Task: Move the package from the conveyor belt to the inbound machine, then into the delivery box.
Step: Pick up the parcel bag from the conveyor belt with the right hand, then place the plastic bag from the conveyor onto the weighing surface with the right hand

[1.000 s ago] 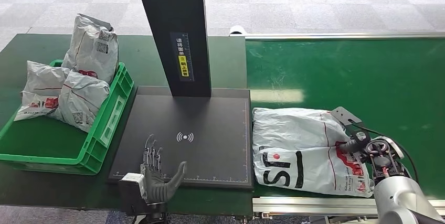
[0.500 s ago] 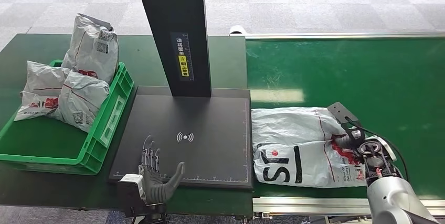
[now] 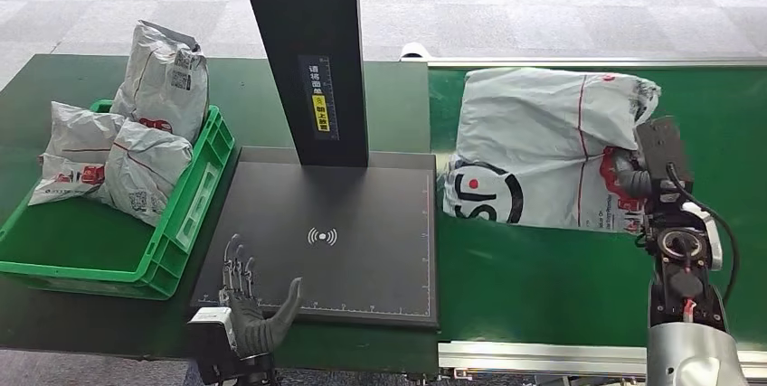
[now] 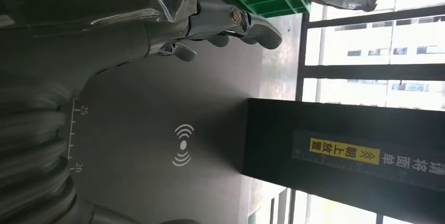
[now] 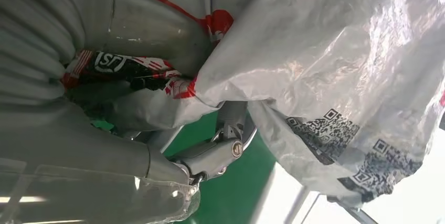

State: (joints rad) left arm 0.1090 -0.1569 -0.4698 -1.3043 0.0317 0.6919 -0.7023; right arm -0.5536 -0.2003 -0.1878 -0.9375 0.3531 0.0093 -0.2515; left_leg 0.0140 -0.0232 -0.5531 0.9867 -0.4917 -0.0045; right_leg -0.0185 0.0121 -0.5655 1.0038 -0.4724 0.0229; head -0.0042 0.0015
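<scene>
A large white plastic package (image 3: pixel 547 146) with black and red print hangs lifted above the green conveyor belt (image 3: pixel 579 277), tilted up on edge. My right hand (image 3: pixel 638 174) grips its right side; in the right wrist view the thumb (image 5: pixel 152 32) and fingers (image 5: pixel 220 153) pinch the crinkled bag (image 5: pixel 325 66). The black inbound machine plate (image 3: pixel 362 214) with its scan mark lies left of the package. My left hand (image 3: pixel 249 309) rests open at the plate's near left corner, its fingers (image 4: pixel 231 22) spread over the plate (image 4: pixel 157 129). The green delivery box (image 3: pixel 185 214) is at far left.
Three white packages (image 3: pixel 136 142) sit in the green box, one standing tall at the back. The machine's black post (image 3: pixel 312 51) rises from the plate's far edge. A metal rail (image 3: pixel 543 354) runs along the belt's near edge.
My right hand has raised the package off the belt and swung it up and away from me; it now stands tilted. My left hand has shifted slightly nearer.
</scene>
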